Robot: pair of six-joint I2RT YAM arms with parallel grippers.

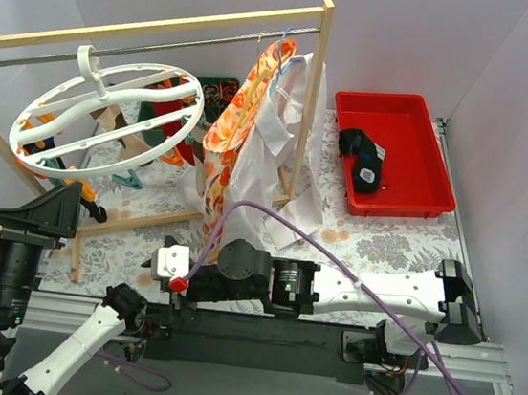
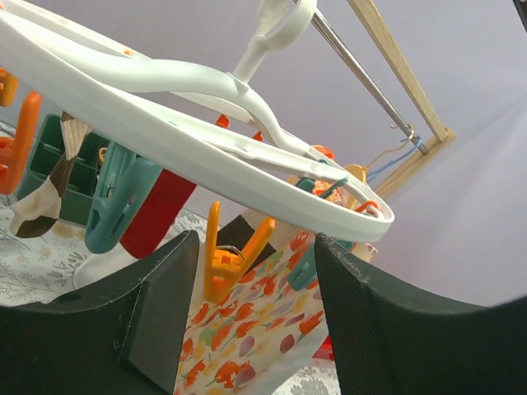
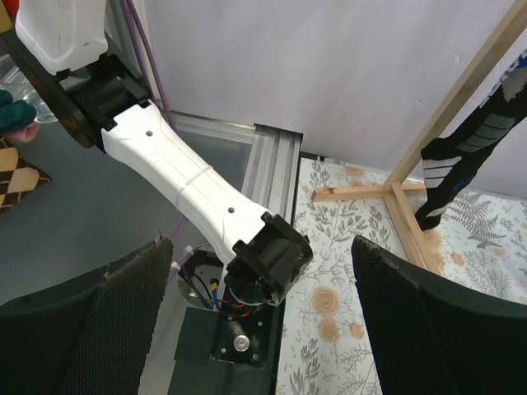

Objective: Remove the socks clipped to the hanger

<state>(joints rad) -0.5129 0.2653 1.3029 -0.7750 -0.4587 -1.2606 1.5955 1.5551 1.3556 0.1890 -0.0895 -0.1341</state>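
The white round hanger (image 1: pixel 110 116) hangs by its hook from the metal rail at the back left. In the left wrist view its ring (image 2: pixel 206 156) is just above me. A tan-and-brown sock (image 2: pixel 45 193) and a red sock (image 2: pixel 160 216) hang from its clips. An empty orange clip (image 2: pixel 224 257) hangs between my open fingers. My left gripper (image 1: pixel 69 201) (image 2: pixel 255 247) is open and empty under the hanger's near edge. My right gripper (image 1: pixel 160 276) (image 3: pixel 259 247) is open and empty, low by the arm bases. A black sock with grey-white marks (image 3: pixel 461 156) hangs beside a wooden post.
A wooden rack (image 1: pixel 311 88) holds the rail, an orange floral garment (image 1: pixel 234 126) and a white shirt (image 1: pixel 280 142). A red bin (image 1: pixel 409 191) at the right holds a black sock (image 1: pixel 361 156). A dark green crate (image 1: pixel 217 95) stands at the back.
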